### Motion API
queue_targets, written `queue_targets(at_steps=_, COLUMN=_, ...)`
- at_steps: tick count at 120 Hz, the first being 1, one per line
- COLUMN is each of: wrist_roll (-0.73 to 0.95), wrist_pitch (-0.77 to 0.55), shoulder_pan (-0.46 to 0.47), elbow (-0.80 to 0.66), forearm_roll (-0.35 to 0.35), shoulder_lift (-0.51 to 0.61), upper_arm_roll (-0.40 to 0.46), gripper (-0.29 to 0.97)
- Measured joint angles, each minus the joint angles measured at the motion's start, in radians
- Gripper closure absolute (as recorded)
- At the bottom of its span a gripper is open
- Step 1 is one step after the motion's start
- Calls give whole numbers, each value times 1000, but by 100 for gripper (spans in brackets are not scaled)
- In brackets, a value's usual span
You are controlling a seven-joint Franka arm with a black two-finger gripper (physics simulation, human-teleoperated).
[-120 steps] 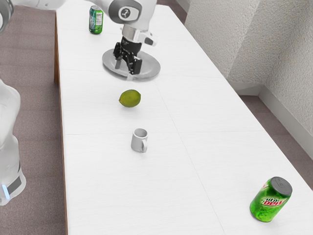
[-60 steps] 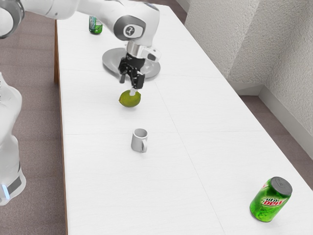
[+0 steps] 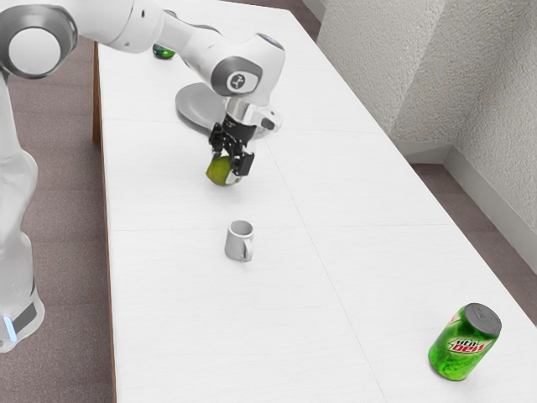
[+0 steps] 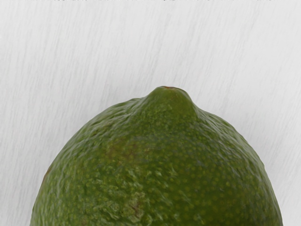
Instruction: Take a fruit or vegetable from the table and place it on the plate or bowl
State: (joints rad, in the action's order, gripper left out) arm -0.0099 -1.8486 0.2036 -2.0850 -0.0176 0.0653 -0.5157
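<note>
A: Lime: where is it?
B: On the white table, at six o'clock from the grey plate and twelve o'clock from the mug.
A: And the gripper?
B: Down over the lime, its pebbled green skin close beneath the hand. Whether it pinches, I cannot tell.

The white surface lies bare between the black gripper and the round grey plate just behind it, while a small white mug stands near on the other side and a green soda can sits well apart toward the exterior view's right.
</note>
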Motion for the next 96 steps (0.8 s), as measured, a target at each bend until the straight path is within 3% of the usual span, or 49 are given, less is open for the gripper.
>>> queue_targets(at_steps=36, wrist_roll=-7, wrist_pitch=4, shoulder_pan=6, elbow=54, forearm_roll=-17, shoulder_lift=32, upper_arm_roll=-42, gripper=50)
queue_targets(at_steps=52, wrist_roll=-9, wrist_pitch=51, shoulder_pan=12, elbow=245, forearm_roll=-25, shoulder_lift=38, upper_arm_roll=-170, gripper=51)
queue_targets(at_steps=59, wrist_roll=-10, wrist_pitch=66, shoulder_pan=-25, elbow=323, forearm_roll=-23, shoulder_lift=-8, upper_arm_roll=-236, gripper=48)
queue_targets(at_steps=65, wrist_roll=-10, wrist_pitch=75, shoulder_pan=-107, elbow=389, forearm_roll=7, shoulder_lift=-127, upper_arm_roll=-255, gripper=47)
queue_targets(at_steps=79, wrist_roll=-8, wrist_pitch=90, shoulder_pan=-208, elbow=539, forearm_roll=100, shoulder_lift=-352, upper_arm_roll=-187, gripper=50)
queue_targets(at_steps=87, wrist_roll=-8, wrist_pitch=97, shoulder_pan=-302, elbow=589, forearm_roll=133, shoulder_lift=-402, upper_arm_roll=-84, gripper=51)
queue_targets(at_steps=96, wrist_roll=-8, wrist_pitch=106, shoulder_pan=-366, elbow=619, forearm_roll=155, shoulder_lift=-420, upper_arm_roll=-40, gripper=51)
